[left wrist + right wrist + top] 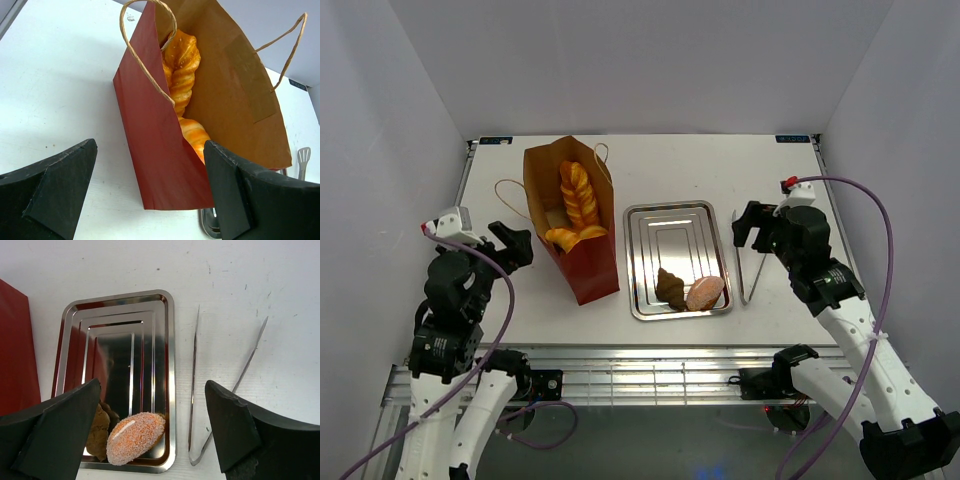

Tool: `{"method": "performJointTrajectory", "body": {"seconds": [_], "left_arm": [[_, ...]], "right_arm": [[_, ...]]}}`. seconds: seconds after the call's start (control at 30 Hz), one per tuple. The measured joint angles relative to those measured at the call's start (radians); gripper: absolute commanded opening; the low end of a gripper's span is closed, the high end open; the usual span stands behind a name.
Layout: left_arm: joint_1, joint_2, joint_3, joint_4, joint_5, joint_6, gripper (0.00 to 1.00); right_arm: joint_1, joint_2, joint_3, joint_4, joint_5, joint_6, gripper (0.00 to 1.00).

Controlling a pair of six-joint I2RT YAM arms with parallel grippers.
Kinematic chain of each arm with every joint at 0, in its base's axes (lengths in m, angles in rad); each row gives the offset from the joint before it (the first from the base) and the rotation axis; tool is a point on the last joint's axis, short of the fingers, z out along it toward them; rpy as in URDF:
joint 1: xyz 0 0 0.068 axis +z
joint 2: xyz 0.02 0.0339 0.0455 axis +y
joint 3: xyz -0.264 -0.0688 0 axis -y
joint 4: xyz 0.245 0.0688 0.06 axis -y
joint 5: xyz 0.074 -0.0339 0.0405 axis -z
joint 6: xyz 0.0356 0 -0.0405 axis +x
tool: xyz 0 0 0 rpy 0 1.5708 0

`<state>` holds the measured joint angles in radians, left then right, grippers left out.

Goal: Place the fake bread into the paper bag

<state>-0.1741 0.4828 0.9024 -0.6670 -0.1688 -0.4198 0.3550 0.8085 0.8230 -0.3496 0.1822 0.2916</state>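
Observation:
The red paper bag [588,262] stands open left of centre, its opening [235,85] showing the brown lining. Inside it lie fake bread pieces: a golden braided loaf [577,193] [181,62] and an orange croissant [575,236] [194,136]. On the silver tray [675,235] sit a dark brown pastry [670,288] [97,432] and a pinkish sugared roll [704,293] [136,437]. My left gripper [512,245] [150,170] hangs open just left of the bag. Right of the tray, my right gripper [752,225] [152,390] stands open and holds nothing.
Slim metal tongs [752,275] [194,390] lie on the white table just right of the tray. The bag's cord handles [145,55] stick out from its rim. White walls close in the table on three sides.

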Motion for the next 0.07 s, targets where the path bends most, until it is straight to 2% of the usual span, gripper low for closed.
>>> {"method": "performJointTrajectory", "body": {"seconds": [0.07], "left_arm": [[0.0, -0.001, -0.006, 0.002, 0.0, 0.0, 0.98]], "right_arm": [[0.0, 0.0, 0.0, 0.0, 0.005, 0.001, 0.9]]}}
